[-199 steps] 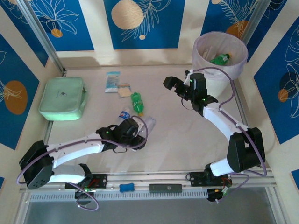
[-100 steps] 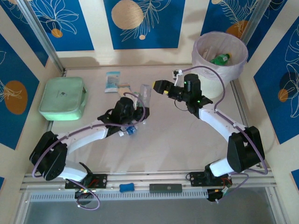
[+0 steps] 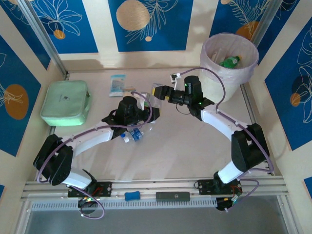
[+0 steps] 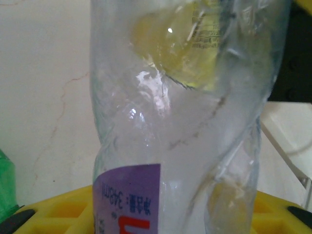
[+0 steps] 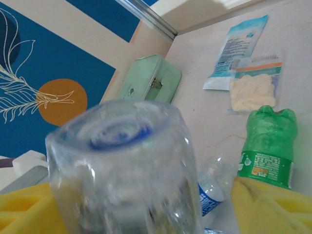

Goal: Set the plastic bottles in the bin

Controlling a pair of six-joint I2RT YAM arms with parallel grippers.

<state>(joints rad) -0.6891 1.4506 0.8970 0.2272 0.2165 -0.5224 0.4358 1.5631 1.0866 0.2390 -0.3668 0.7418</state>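
beige table top [image 3: 185, 146], walled by cream panels with blue leaf prints. at far left lies a mint-green pouch [image 3: 66, 102]. right of it are a blue-white packet [image 3: 117, 84] and, in the right wrist view, a smaller packet [image 5: 253, 85] with cream contents.

left gripper [image 3: 142, 108]: clenched on a clear bottle [image 3: 150, 100], raised above mid-table. in the left wrist view the yellow pads [image 4: 63, 209] hold the bottle at its label end, and the crushed body extends away from them.

on the table just in front of the left gripper lies a second clear bottle [image 3: 134, 135] with a blue label and cap. a green bottle [image 5: 270, 144] lies close under the held one.

key relation: the held bottle's long axis runs from the left gripper up and right toward the right gripper [image 3: 158, 91], with the base end facing the right wrist camera. the right gripper's jaws straddle that base. one yellow finger [image 5: 268, 204] stands clear of the bottle wall with a visible gap, so the right gripper is judged parted and not yet gripping. the right arm is the nearer one to the bin [image 3: 209, 48], which stands at the far right corner, well apart from the held bottle, with a green bottle [image 3: 230, 61] already inside.

hard to make out:
- contact of the other right finger with the base; blur prevents a reading.
- the held bottle's cap, except as a blue smear through the base.
- the green bottle on the table is largely covered by the left arm in the top view.
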